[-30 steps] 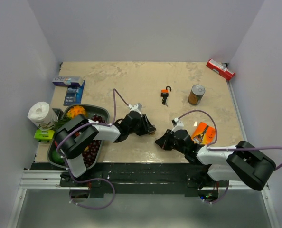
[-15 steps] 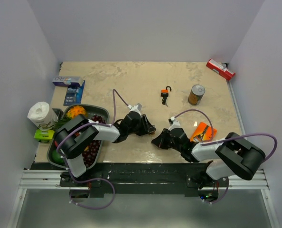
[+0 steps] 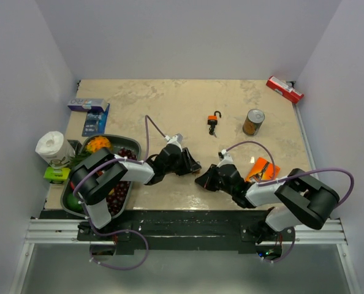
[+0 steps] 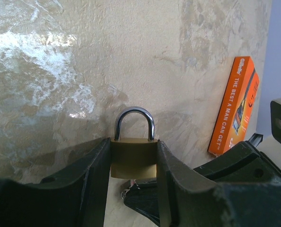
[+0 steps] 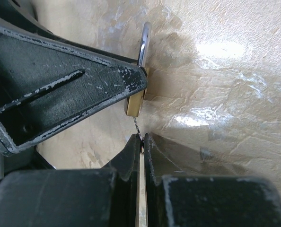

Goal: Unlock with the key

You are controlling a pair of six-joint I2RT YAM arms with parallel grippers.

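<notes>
Left fingers (image 4: pixel 91 184) clamped on brass padlock (image 4: pixel 133 153); right fingers (image 5: pixel 124 163) pinched on key (image 5: pixel 136 127) at its base; orange box (image 4: pixel 235 104) nearby.

The orange box (image 4: pixel 235 106) carries "THE BEST A MAN CAN GET" in white capitals along its side, with what looks like "Gillette" at its top end. Print on the blue box (image 3: pixel 87 105) is too small to read.

Scuffed black-and-white arms (image 3: pixel 139 172) trail purple cables (image 3: pixel 147 131).
</notes>
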